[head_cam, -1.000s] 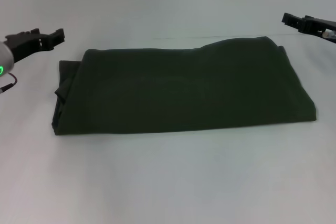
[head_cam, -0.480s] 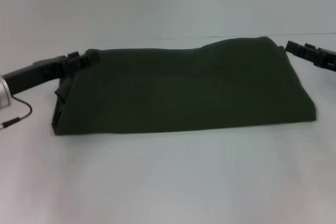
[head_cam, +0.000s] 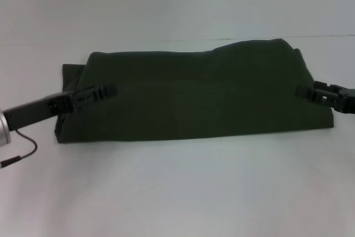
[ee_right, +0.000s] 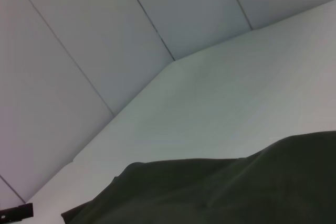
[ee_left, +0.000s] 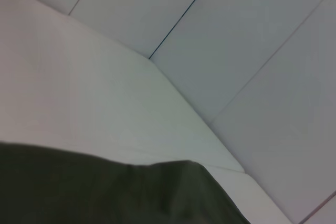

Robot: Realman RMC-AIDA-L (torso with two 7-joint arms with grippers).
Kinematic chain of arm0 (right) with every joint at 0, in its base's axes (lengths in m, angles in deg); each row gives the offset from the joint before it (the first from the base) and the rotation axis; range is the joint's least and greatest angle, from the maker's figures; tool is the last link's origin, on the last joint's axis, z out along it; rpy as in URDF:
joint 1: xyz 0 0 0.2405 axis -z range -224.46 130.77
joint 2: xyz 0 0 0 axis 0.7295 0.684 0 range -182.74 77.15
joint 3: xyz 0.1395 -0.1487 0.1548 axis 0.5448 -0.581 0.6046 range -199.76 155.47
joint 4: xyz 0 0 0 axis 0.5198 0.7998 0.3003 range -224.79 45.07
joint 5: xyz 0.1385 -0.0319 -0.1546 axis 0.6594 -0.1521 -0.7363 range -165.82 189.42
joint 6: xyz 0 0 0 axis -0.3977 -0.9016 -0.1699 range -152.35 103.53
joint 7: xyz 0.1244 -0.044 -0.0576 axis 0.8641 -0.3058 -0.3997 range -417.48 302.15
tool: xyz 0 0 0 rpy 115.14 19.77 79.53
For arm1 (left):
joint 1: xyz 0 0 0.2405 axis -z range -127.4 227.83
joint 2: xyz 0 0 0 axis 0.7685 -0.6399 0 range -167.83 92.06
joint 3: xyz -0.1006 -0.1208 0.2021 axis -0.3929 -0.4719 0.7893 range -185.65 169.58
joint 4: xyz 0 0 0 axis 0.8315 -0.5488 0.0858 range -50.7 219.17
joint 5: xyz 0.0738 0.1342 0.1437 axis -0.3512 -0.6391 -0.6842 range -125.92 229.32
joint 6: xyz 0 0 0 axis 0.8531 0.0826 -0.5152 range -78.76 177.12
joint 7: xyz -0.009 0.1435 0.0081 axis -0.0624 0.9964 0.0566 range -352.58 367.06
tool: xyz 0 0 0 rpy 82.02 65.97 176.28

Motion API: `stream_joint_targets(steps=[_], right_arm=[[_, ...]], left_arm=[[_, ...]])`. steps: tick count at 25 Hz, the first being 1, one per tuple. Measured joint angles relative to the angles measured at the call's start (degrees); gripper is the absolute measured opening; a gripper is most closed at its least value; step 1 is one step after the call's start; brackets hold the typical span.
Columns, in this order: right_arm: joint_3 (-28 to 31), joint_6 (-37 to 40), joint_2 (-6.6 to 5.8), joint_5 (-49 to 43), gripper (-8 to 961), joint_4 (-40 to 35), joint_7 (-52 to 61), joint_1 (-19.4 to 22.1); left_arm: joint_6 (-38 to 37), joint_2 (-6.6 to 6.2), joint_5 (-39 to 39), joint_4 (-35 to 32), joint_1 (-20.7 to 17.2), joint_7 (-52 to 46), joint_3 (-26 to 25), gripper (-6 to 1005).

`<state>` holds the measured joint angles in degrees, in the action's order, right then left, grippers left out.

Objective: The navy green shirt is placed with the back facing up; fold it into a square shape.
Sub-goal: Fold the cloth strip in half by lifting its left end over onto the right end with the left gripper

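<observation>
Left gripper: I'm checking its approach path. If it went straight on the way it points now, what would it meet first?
Likely the navy green shirt: the left gripper points inward across its left part. How high it sits above the fabric is unclear.

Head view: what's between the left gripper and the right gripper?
Only the navy green shirt, folded into a wide band, spans that stretch in the head view. The left gripper is at its left end, the right gripper at its right edge.

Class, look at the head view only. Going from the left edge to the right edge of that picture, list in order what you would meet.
Left gripper, reaching in over the shirt's left end → navy green shirt, folded into a wide band on the white table → right gripper, at the shirt's right end.
</observation>
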<state>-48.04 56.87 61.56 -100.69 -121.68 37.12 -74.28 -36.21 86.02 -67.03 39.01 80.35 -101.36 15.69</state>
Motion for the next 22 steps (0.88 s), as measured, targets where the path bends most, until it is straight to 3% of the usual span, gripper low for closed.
stream_joint_targets(steps=[7,16,22], right_arm=[[-0.2,1.11,-0.5,-0.1,914,-0.5,1.32,0.37],[0.19,0.94,-0.85,-0.02,914,-1.0,4.52,-0.42],[-0.17,0.73,-0.82,-0.07,914,-1.95,6.41,-1.29]], left_arm=[[0.41,0.08,-3.55,0.31,-1.47,-5.61,-0.21,886],[6.83,0.11,-8.46,1.56,-1.66,-12.21,-1.05,877],[6.29,-0.08,-11.12,1.37,-1.42,-16.08,-1.05,876]])
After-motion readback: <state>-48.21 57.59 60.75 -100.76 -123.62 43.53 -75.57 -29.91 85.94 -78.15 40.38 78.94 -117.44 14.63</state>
